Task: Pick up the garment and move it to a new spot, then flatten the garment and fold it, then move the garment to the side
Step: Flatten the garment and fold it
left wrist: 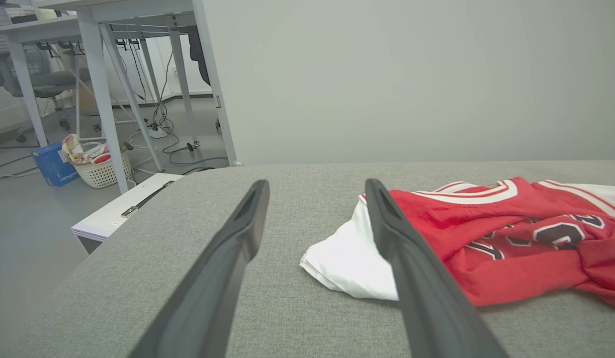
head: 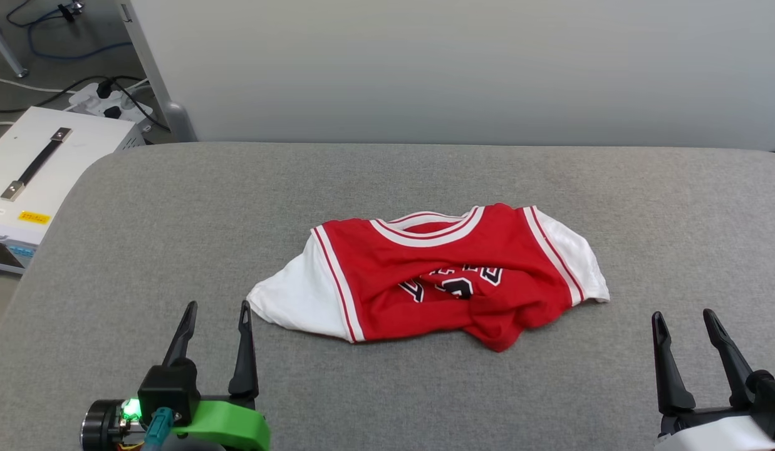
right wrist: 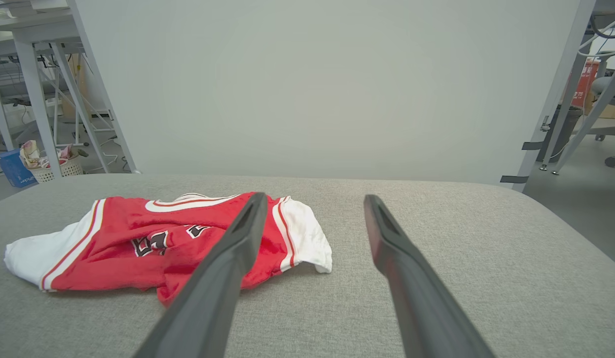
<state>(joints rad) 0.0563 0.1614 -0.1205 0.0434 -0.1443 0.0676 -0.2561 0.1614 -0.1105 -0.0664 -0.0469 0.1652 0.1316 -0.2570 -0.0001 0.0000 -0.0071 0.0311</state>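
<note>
Garment [head: 437, 275] lies crumpled near the middle of the grey fabric surface [head: 174, 207], front up, collar on the side away from the robot. The red body is bunched up, with a red lump poking out at its near edge. The black lettering and number are half buried in folds and not readable. 2 white sleeves are spread out, 1 at each end, and striped trim shows along the seams and collar.

Left gripper [head: 218, 307]: just near-left of the garment's left sleeve, not touching it. Fingers apart, nothing between them. In the left wrist view the sleeve sits behind 1 finger [left wrist: 401, 248], outside the gap.

Right gripper [head: 683, 314]: near-right of the garment's right sleeve, with bare surface between them. Fingers apart, holding nothing.

Left of the garment, off the surface: a white case [head: 42, 163] with a black strap handle, and a power strip [head: 105, 103] with cables beyond it. Behind the garment: a plain pale panel [head: 456, 69]. Well left of the garment, on the floor by the desk legs: a white basket [left wrist: 102, 169] of cloth and a blue box [left wrist: 51, 164].
</note>
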